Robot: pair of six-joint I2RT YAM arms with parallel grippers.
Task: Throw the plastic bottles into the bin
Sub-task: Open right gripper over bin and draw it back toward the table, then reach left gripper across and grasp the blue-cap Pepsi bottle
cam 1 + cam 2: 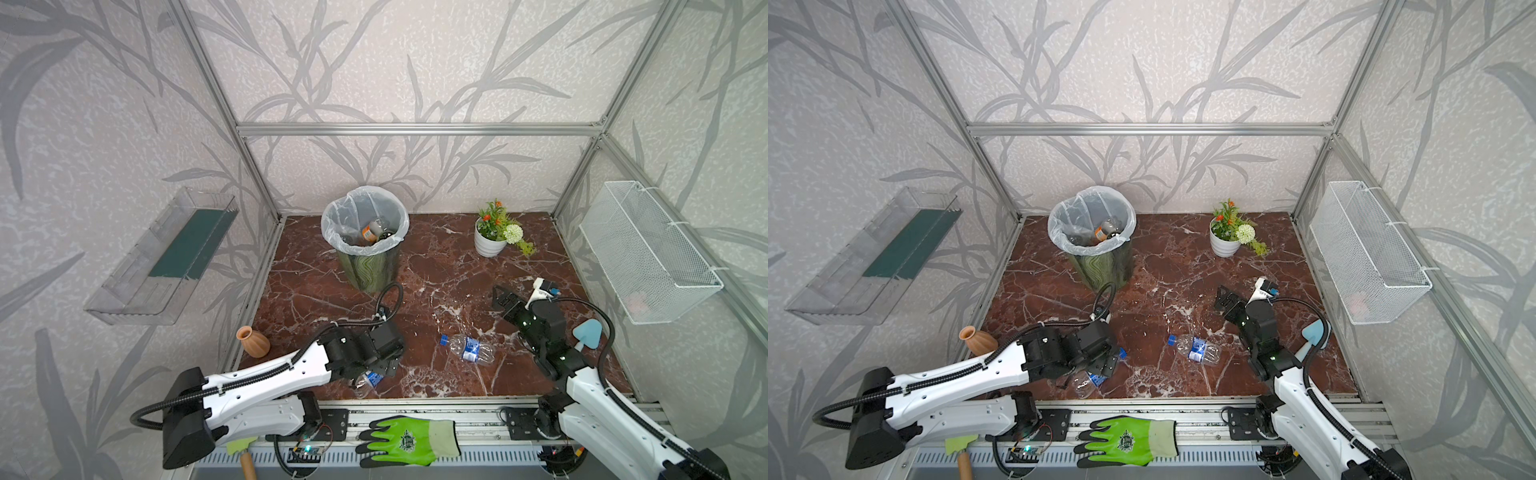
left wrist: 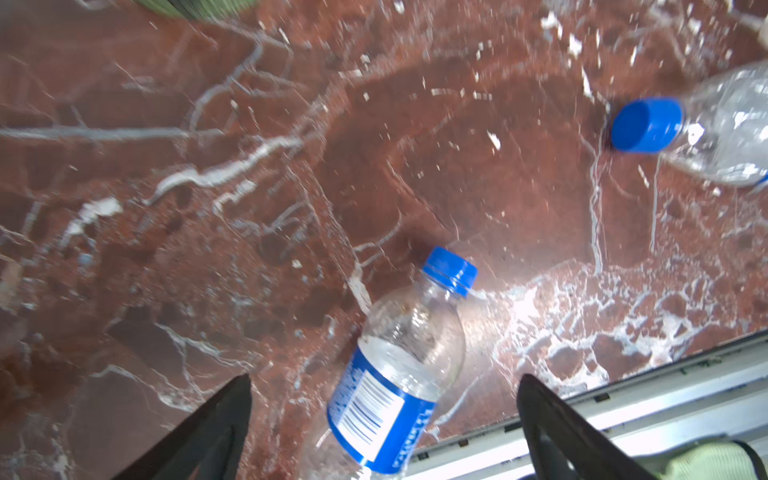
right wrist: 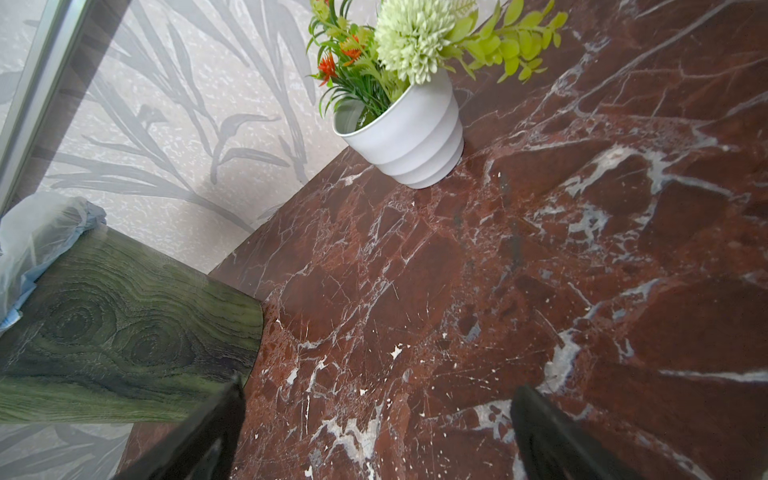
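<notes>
Just beyond the green glove (image 1: 409,440), the left gripper (image 2: 385,380) is hovering, jaws wide and empty, over the nearest bottle (image 2: 399,357), which is lying at the table's (image 1: 436,257) front edge. Closing across its labelled body looks steadier than the neck. A second bottle (image 1: 469,348) is lying mid-table, with the right gripper (image 3: 378,388) hanging wide and empty behind it. The bin (image 1: 370,270) is standing at the back, bottles inside; a terracotta vase (image 1: 253,340) is crowding the left arm.

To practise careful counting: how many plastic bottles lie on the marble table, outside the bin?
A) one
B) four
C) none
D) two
D: one blue-capped bottle lies in the middle of the table and a second bottle lies by its front edge; the other bottles in view sit inside the bin.
</notes>
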